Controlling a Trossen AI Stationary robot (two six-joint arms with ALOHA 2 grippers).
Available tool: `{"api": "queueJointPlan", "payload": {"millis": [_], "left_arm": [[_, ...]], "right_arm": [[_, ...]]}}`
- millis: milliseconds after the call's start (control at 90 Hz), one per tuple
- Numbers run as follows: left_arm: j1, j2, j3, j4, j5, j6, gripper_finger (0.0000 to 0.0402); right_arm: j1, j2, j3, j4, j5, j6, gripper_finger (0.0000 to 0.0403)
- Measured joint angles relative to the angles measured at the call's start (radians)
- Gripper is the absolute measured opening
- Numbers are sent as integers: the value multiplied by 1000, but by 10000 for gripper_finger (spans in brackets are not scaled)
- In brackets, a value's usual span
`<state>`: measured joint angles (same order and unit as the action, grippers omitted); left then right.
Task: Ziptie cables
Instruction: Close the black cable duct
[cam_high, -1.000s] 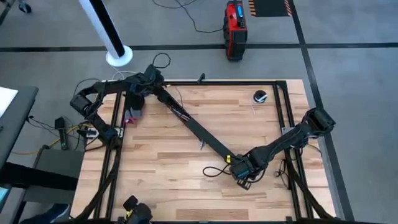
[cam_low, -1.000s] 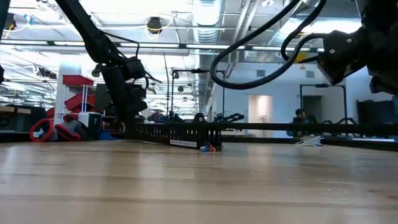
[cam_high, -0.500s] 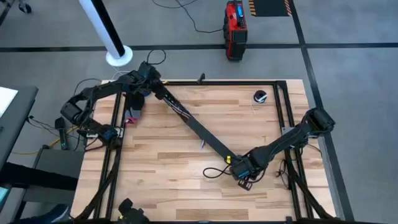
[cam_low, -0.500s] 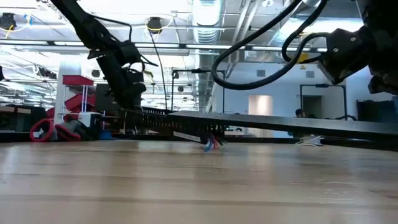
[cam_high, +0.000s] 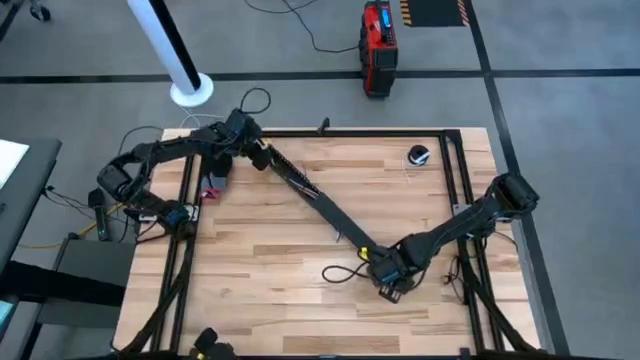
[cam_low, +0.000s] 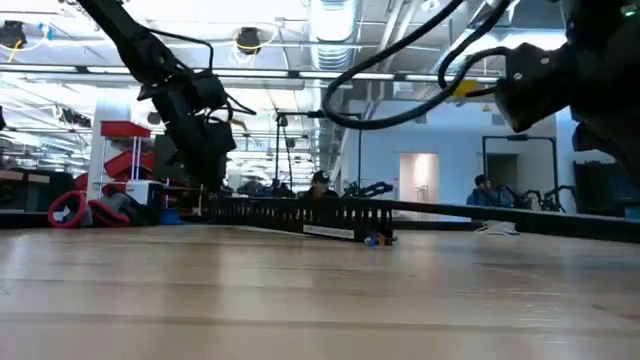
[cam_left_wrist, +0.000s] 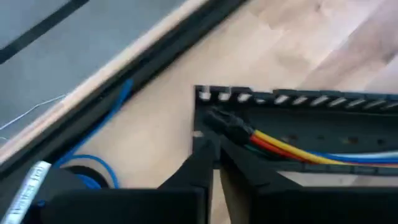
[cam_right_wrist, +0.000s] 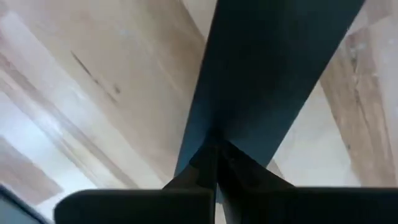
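Inside slotted channel (cam_high: 312, 200) your cables (cam_left_wrist: 292, 147) mostly hidden; run diagonal, far-left to near-right. Left gripper (cam_high: 255, 155) pinches channel end; right gripper (cam_high: 383, 270) clamps flat strip (cam_right_wrist: 273, 68).

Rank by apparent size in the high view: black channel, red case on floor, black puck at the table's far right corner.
1. black channel, spanning diagonally between left pincer and right pincer
2. red case
3. black puck, clearly smallest
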<state>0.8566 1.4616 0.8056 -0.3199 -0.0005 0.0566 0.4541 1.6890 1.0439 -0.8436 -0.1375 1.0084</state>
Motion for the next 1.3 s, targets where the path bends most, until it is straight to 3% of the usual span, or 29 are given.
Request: {"api": "queueJointPlan", "payload": {"millis": [322,689,1300], "left_arm": [[-51,-5,-29,50,-8,110,96],[-137,-88,-29,55,0,192,97],[-222,-88,-29,49,35,278,118]], "right_arm": [[3,0,-1,-6,-19,3,0],[3,-2,-2,-7,-17,0,0],[2,-90,2,-10,32,-23,0]]}}
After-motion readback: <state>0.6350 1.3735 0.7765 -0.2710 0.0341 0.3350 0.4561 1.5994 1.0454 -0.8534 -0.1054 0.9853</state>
